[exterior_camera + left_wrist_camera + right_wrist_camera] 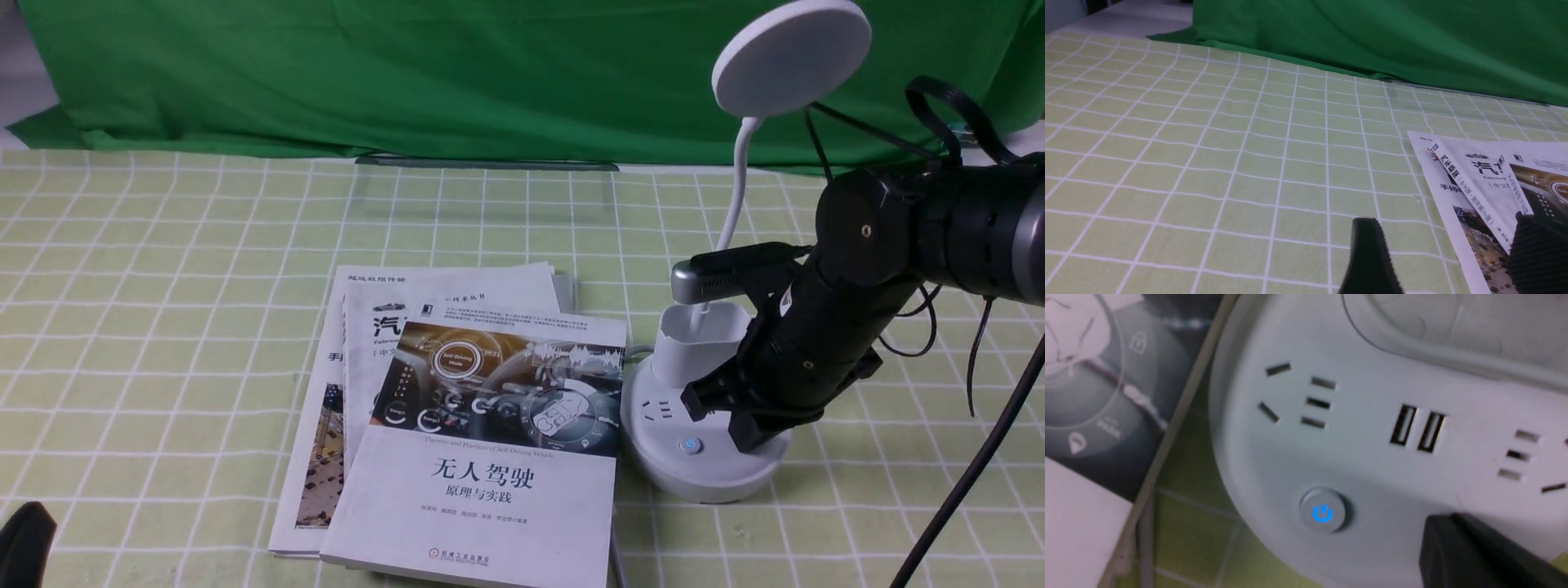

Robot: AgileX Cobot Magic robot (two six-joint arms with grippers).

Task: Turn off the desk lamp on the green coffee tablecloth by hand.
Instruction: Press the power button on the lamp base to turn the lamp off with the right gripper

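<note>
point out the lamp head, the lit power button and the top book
lamp head (790,59), front view, middle of the white disc
lit power button (1323,513), right wrist view, blue symbol
top book (490,527), front view, white lower cover

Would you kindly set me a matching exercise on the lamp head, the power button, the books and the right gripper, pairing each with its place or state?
Things:
1. lamp head
2. power button
3. books
4. right gripper

Places and states:
A. glowing blue
B. white disc, raised highest of all
C. stacked on the cloth
D. down over the lamp base

Pairs: 1-B, 2-A, 3-C, 4-D
</note>
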